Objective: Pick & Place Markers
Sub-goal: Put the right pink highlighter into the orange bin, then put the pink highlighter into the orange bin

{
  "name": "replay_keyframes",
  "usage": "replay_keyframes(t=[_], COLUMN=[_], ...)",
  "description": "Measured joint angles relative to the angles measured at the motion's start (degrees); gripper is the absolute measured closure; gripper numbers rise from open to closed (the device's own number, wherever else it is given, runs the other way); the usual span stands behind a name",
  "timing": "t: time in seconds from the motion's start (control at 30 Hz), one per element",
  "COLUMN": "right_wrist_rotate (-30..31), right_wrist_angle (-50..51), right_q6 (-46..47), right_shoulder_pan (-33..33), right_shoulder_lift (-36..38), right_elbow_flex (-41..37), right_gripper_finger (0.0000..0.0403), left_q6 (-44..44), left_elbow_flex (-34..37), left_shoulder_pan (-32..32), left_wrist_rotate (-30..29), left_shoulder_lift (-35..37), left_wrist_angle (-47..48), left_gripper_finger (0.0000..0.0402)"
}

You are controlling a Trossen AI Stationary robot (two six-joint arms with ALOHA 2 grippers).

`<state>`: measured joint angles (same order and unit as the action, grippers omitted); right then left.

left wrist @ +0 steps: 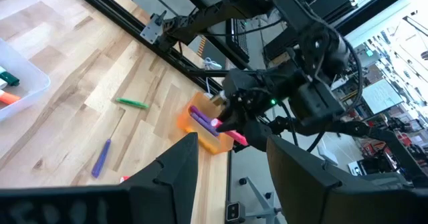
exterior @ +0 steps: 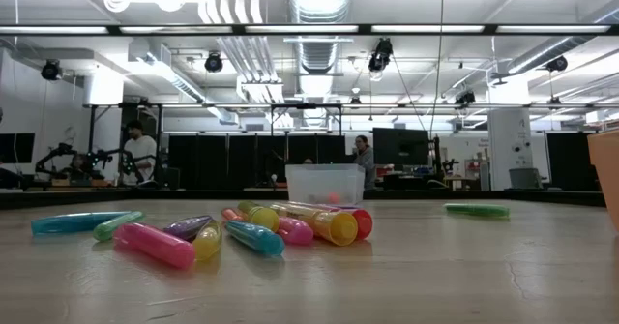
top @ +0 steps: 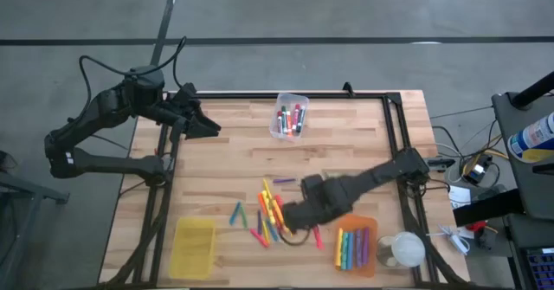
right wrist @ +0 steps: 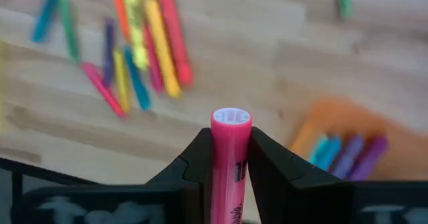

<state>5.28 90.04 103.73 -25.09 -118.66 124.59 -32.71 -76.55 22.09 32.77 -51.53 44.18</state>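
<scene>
Clamped between the right gripper's (right wrist: 231,160) two dark fingers, a pink marker (right wrist: 231,164) runs lengthwise along them, its flat end pointing forward past the fingertips. Below it on the wooden table (top: 346,134), the loose markers (top: 270,214) lie in a scattered cluster, most with their long axes roughly parallel, beside the orange bin (top: 357,248) that holds several more. At the table's far left edge, the left gripper (top: 206,127) waits with its fingers spread and empty.
</scene>
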Motion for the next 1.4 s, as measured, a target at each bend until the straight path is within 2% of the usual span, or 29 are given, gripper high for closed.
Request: replay_keyframes(t=[0.37, 0.43, 0.67, 1.0, 1.1, 1.4], right_wrist_rotate=[-5.8, -9.0, -8.3, -9.7, -10.6, -11.8], right_wrist_angle=[0.0, -0.1, -1.0, -9.5, -9.5, -9.7], right_q6=[26.4, 26.4, 25.9, 25.3, 25.2, 24.7], right_shoulder_pan=[-14.3, -15.3, -14.9, -14.1, -13.3, -12.9], right_shoulder_lift=[3.2, 3.6, 4.6, 6.0, 6.1, 6.5], right_elbow_flex=[-16.5, -19.7, -26.7, -36.8, -37.4, -35.0], right_gripper_finger=[0.0335, 0.0335, 0.0335, 0.0332, 0.0317, 0.0237], left_q6=[0.1, 0.1, 0.1, 0.1, 0.1, 0.1], left_elbow_flex=[0.0, 0.0, 0.0, 0.0, 0.0, 0.0], left_shoulder_pan=[0.0, 0.0, 0.0, 0.0, 0.0, 0.0], left_wrist_rotate=[0.0, 0.0, 0.0, 0.0, 0.0, 0.0], left_shoulder_lift=[-0.5, -0.9, -1.4, -1.4, -1.4, -1.4], left_wrist_angle=[0.0, 0.0, 0.0, 0.0, 0.0, 0.0], left_gripper_finger=[0.0230, 0.0230, 0.0230, 0.0230, 0.0230, 0.0230])
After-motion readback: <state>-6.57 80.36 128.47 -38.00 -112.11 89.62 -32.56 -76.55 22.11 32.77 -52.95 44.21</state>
